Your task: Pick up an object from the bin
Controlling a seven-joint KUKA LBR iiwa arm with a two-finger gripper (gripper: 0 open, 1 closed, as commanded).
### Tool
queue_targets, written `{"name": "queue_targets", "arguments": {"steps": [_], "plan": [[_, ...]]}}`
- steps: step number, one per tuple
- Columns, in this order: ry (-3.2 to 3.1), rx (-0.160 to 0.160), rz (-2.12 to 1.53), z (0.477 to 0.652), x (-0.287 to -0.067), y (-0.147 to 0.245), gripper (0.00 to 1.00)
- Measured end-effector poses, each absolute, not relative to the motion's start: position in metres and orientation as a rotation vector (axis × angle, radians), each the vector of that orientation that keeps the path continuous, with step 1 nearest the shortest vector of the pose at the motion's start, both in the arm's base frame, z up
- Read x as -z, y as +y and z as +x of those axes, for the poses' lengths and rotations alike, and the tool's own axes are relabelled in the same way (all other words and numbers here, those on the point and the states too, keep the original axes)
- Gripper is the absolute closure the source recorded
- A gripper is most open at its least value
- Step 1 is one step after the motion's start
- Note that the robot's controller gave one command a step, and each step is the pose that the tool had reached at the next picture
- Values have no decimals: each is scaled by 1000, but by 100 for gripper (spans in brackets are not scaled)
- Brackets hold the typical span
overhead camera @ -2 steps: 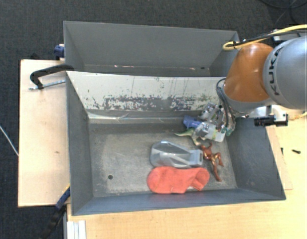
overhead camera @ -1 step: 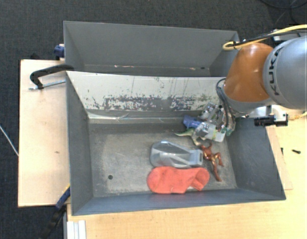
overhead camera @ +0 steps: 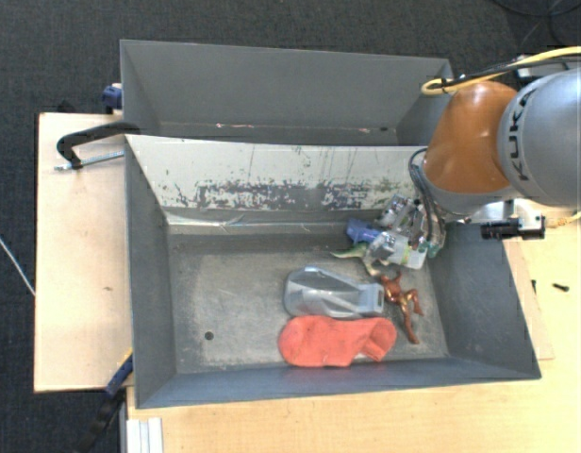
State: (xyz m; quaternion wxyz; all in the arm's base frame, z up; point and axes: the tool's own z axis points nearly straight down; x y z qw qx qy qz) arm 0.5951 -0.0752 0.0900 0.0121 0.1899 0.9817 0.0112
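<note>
Highest up and closest to the lens is the arm (overhead camera: 547, 135), grey and bulky, coming in from the right with its orange cover (overhead camera: 465, 140) bulging over the bin's right wall. Below that cover the gripper (overhead camera: 401, 237) is down inside the bin (overhead camera: 224, 300), low over the back right part of the floor, just in front of the scratched rear wall. Is it open, is it closed? I cannot tell; the tip is a tangle of small parts and cables from this angle, and nothing can be made out as held.

Right at the tip, on its left side, sit two little things: a small blue thing (overhead camera: 359, 230) against the foot of the rear wall, and a thin green thing (overhead camera: 350, 250) just in front of it, pointing left. Whether the gripper touches either of them I cannot say, they are so close.

Moving forward, there is a reddish-brown thing (overhead camera: 404, 305), small and spindly, lying just below the gripper near the right wall. Beside it to the left lies a crumpled silver pouch (overhead camera: 328, 295), flat on the floor. And in front of that, touching it, up against the front wall, an orange-red cloth (overhead camera: 333, 341), soft and lumpy, the biggest item here. The left half of the floor is bare grey metal.
</note>
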Motion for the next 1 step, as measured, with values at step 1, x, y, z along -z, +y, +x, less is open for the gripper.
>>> {"name": "queue_targets", "arguments": {"steps": [1], "plan": [[3060,-35,592,595,-90,-75,100]]}}
